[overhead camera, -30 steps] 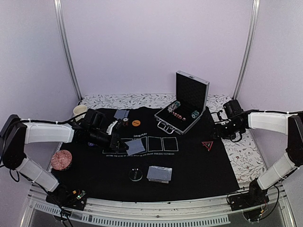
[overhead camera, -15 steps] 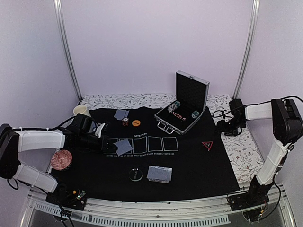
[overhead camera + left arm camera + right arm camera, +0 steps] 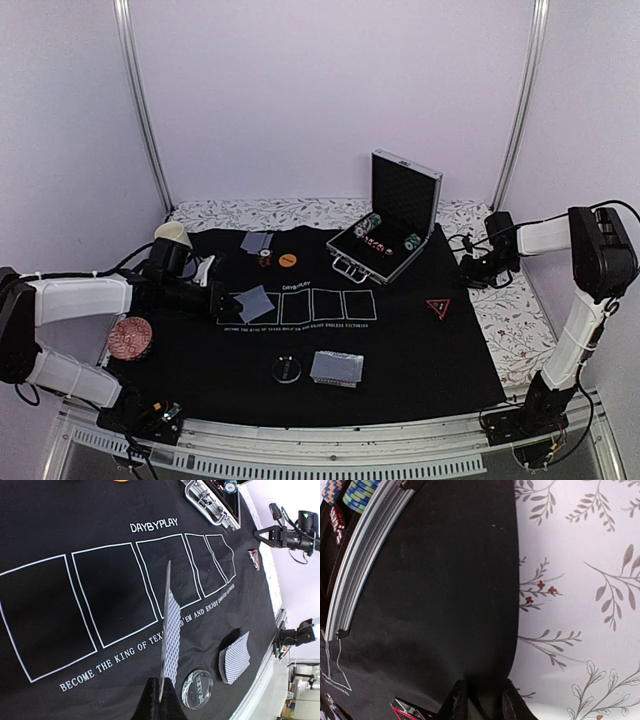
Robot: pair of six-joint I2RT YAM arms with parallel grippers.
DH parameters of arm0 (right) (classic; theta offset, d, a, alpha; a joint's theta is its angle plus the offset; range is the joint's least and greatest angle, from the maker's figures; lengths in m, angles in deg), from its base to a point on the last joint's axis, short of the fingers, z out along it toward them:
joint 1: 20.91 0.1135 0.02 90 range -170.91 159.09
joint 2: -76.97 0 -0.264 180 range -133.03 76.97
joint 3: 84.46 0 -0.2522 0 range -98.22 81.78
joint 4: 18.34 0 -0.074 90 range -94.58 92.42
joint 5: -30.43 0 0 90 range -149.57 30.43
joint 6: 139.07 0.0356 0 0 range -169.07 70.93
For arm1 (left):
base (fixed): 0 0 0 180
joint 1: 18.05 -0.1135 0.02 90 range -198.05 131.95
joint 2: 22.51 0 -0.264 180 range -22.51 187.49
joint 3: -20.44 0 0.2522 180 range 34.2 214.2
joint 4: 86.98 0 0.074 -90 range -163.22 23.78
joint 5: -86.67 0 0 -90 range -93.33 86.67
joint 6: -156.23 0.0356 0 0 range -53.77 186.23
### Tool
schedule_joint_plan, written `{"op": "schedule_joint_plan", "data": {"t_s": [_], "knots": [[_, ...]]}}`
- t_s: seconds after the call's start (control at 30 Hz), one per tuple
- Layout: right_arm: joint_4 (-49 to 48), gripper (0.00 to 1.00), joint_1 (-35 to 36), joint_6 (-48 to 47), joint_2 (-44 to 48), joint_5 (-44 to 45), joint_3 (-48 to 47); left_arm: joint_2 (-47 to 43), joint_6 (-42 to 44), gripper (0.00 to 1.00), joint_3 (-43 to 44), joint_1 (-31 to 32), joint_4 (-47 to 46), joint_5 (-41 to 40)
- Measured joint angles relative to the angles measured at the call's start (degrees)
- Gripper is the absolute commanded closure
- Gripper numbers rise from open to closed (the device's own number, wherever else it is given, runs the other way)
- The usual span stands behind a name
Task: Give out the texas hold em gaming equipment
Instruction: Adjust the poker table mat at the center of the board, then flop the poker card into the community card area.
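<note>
My left gripper [image 3: 222,299] is shut on one grey-blue-backed playing card [image 3: 257,303], held edge-on [image 3: 170,630] above the mat's leftmost printed boxes. The rest of the deck [image 3: 336,367] [image 3: 234,657] lies fanned near the front, beside a clear dealer disc [image 3: 287,369] [image 3: 197,688]. Two cards [image 3: 257,241], a small chip stack [image 3: 265,258] and an orange disc [image 3: 288,259] lie at the back. The red-edged triangle marker [image 3: 438,308] [image 3: 407,710] sits at the right. My right gripper [image 3: 470,266] [image 3: 482,702] hovers over the mat's right edge, jaws narrowly apart, nothing between them.
The open silver case [image 3: 392,225] with striped chips [image 3: 362,492] stands at the back right of the black mat [image 3: 420,350]. A cream mug [image 3: 170,233] stands just behind my left arm. A reddish round disc [image 3: 130,338] lies off the mat's left side.
My left arm has drawn back to the left with the card in its grip. The right gripper is still over the mat's right edge.
</note>
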Motion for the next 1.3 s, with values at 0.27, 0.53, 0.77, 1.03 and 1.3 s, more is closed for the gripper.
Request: {"op": "schedule_joint_plan", "data": {"t_s": [0.27, 0.53, 0.77, 1.03, 1.3], "knots": [[-0.31, 0.97, -0.28, 0.76, 0.31, 1.16, 0.63, -0.04, 0.02, 1.00, -0.07, -0.37, 0.07, -0.90], [0.31, 0.98, -0.28, 0.79, 0.57, 3.67, 0.74, -0.15, 0.44, 1.00, -0.63, -0.79, 0.50, -2.93], [0.46, 0.97, -0.33, 0.74, 0.57, 4.17, 0.74, -0.15, 0.90, 1.00, -0.81, -1.55, 0.87, -4.04], [2.36, 0.61, -1.81, 0.68, 2.08, 8.20, 0.74, -0.57, 0.90, 1.00, -1.03, -2.67, 1.01, -5.68], [4.96, 0.51, -2.47, 0.83, 8.35, 11.17, 0.74, -1.03, 0.68, 1.00, -0.92, -2.95, 1.84, -6.97]]}}
